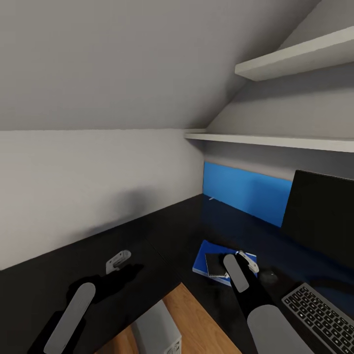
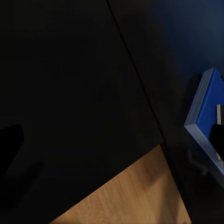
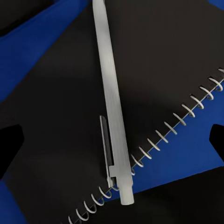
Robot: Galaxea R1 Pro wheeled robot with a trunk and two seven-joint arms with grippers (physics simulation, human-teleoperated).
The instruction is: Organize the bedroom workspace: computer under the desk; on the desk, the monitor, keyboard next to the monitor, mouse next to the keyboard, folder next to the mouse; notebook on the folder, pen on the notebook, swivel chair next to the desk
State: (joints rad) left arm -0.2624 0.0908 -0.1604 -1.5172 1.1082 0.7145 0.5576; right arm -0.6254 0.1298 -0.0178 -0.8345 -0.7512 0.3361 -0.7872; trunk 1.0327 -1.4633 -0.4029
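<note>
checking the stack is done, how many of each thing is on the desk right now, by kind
monitor: 1
keyboard: 1
folder: 1
notebook: 1
pen: 1
mouse: 1, small and dark, hard to make out
total: 6

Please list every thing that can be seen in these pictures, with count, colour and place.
Glossy corner desk: one, black top, blue back panel, along the walls.
Flat folder: one, bright blue, on the desk.
Spiral-bound notebook: one, black cover, on the folder.
Slim pen: one, pale grey, lying on the notebook.
Flat-screen monitor: one, black, on the desk at the right.
Slim keyboard: one, dark grey, in front of the monitor.
Boxy tower computer: one, pale grey, on the floor below the desk.
Wall shelves: two, white, above the desk.
Left gripper: over bare desk.
Right gripper: over the stack, jaws open.
</note>
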